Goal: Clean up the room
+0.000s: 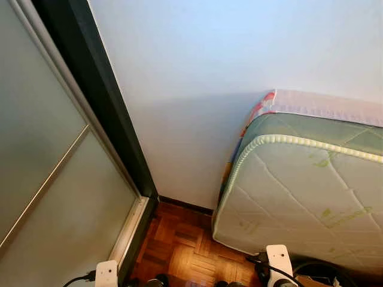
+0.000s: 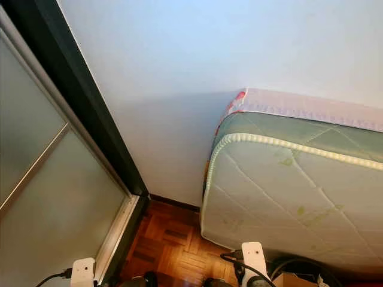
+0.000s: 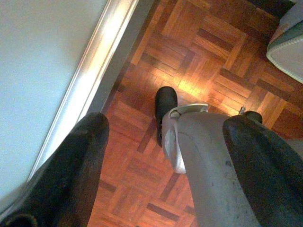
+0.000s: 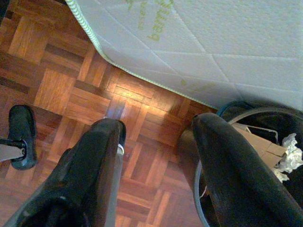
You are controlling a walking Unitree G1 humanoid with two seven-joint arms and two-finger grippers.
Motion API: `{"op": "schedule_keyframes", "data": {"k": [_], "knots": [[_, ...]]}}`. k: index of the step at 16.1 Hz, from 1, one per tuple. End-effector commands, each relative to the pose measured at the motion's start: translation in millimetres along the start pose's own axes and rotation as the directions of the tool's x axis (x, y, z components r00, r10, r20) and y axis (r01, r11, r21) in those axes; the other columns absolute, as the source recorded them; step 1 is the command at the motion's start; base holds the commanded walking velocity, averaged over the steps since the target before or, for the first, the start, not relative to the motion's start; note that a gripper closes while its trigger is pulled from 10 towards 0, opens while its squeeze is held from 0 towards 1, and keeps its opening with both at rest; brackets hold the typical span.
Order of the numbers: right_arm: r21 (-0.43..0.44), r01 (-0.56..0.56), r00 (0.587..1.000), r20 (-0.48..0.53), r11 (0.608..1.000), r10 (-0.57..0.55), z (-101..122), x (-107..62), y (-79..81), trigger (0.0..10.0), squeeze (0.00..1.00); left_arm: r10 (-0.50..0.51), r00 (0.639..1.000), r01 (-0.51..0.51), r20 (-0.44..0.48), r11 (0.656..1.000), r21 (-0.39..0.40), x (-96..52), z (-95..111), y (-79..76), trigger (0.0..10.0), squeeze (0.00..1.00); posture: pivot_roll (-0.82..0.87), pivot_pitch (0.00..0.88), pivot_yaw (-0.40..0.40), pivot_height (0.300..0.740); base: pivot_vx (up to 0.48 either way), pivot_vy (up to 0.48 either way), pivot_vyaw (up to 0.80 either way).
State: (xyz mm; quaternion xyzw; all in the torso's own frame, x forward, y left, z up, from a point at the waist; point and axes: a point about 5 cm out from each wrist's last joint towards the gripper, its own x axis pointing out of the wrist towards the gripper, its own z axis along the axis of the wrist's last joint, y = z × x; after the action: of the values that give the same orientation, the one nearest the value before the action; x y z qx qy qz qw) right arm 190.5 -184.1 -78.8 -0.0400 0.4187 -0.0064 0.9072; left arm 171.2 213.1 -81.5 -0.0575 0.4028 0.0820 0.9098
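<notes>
A bare quilted mattress (image 1: pixel 311 191) is seen at three o'clock above parquet floor (image 1: pixel 179 245). Both the left gripper (image 3: pixel 165 142) and right gripper (image 4: pixel 156 142) are held with jaws apart, empty; a dark bin (image 4: pixel 265 142) holding crumpled paper (image 4: pixel 289 151) sits just beside the right gripper.

We see pale green printed lettering on the quilted mattress (image 4: pixel 227 42) cover, near its corner, too blurred to read.
</notes>
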Motion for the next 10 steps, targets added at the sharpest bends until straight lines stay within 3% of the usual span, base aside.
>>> {"op": "schedule_keyframes", "data": {"k": [1, 10], "knots": [[0.162, -0.122, 0.992, 0.016, 0.979, 0.121, 53.1, 11.8, -4.5, 10.0, 0.00, 0.021, 0.989, -0.002, -0.144, 0.992, 0.128, -1.9, -12.0, 10.2, 10.0, 0.00, 0.04, 0.000, -0.052, 0.740, 0.000, 0.000, 0.00], [0.187, -0.139, 0.990, 0.011, 0.973, 0.139, 51.3, 11.5, -3.7, 10.0, 0.00, 0.025, 0.988, -0.004, -0.152, 0.990, 0.141, -2.6, -13.9, 11.0, 10.0, 0.00, 0.06, 0.000, -0.043, 0.740, 0.000, 0.000, 0.00]]}}
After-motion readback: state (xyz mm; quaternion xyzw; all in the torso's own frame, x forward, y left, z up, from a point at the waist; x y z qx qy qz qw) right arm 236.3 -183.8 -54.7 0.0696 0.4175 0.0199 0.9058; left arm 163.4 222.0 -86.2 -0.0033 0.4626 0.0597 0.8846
